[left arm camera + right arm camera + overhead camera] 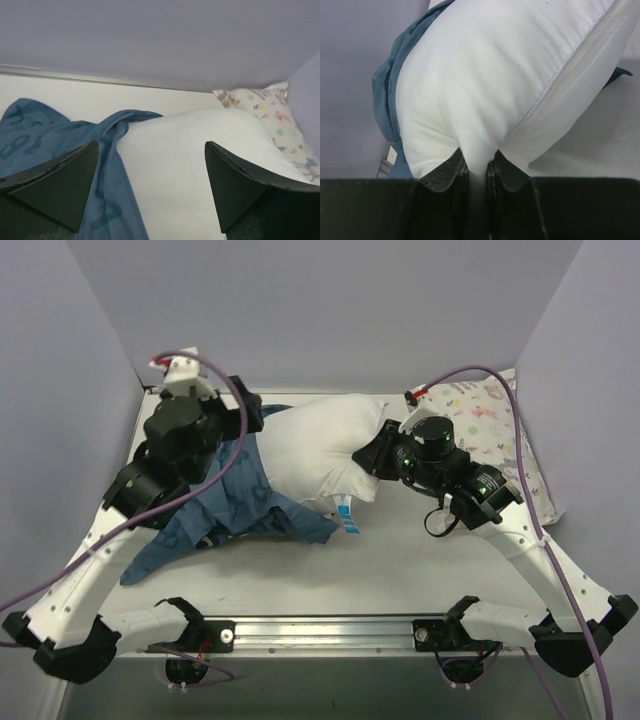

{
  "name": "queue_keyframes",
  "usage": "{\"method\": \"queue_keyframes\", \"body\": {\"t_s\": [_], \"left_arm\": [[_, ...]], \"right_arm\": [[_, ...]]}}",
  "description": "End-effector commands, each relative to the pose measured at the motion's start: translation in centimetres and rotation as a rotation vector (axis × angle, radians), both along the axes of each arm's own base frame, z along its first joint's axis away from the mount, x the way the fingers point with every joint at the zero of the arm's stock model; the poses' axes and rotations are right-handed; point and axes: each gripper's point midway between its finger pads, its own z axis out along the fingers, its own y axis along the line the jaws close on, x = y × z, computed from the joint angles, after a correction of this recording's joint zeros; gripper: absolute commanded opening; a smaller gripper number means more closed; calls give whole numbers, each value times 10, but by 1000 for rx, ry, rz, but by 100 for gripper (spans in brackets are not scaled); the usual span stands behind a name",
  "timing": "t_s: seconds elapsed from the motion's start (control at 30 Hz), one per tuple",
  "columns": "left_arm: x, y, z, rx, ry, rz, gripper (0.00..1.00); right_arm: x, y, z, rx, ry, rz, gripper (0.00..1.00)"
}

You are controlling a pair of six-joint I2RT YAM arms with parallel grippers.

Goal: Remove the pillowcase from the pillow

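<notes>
Nearest me, the pillowcase trails a loose blue tail toward the near left of the table. It is thin, limp cloth, creased and bunched, with a darker print showing faintly. Just right of it, a small white-and-blue tag hangs off the pillow's near edge.

My right gripper is clamped on a pinch of the pillow at its right end, the white cloth drawn into a fold between the fingers. The pillow is plump and smooth, with a stitched seam along its side.

My left gripper is spread wide and holds nothing, poised over the line where blue cloth meets white.

I judge the job largely done: most of the pillow lies bare, and only its left end seems to sit inside the gathered case. What is left is to draw the case clear to the left while I hold the pillow.

Farther off at the right, a printed pillow leans at the wall.
</notes>
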Motion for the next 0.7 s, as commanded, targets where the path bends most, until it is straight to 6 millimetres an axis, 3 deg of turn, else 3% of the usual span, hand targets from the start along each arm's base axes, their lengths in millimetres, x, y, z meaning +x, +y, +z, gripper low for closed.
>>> {"method": "queue_keyframes", "body": {"t_s": [0.0, 0.03, 0.13, 0.27, 0.33, 0.37, 0.47, 0.67], "left_arm": [[-21, 43, -61, -24, 116, 264, 95], [-34, 58, -61, -56, 108, 300, 95], [-66, 72, -102, -141, 182, 316, 95], [-97, 80, -150, -235, 283, 316, 95], [-105, 81, -164, -301, 301, 323, 95], [-107, 79, -180, -302, 331, 324, 96], [-108, 70, -197, -330, 377, 306, 97], [-91, 61, -208, -314, 367, 323, 95]], "right_arm": [[22, -5, 62, 75, -158, -97, 0], [24, -5, 70, 82, -172, -104, 0], [33, -4, 71, 59, -171, -118, 0], [41, 2, 68, 44, -155, -120, 0], [42, 2, 66, 39, -152, -124, 0], [43, 0, 63, 30, -150, -129, 0], [42, -1, 59, 20, -144, -132, 0], [39, -12, 54, -15, -145, -159, 0]]}}
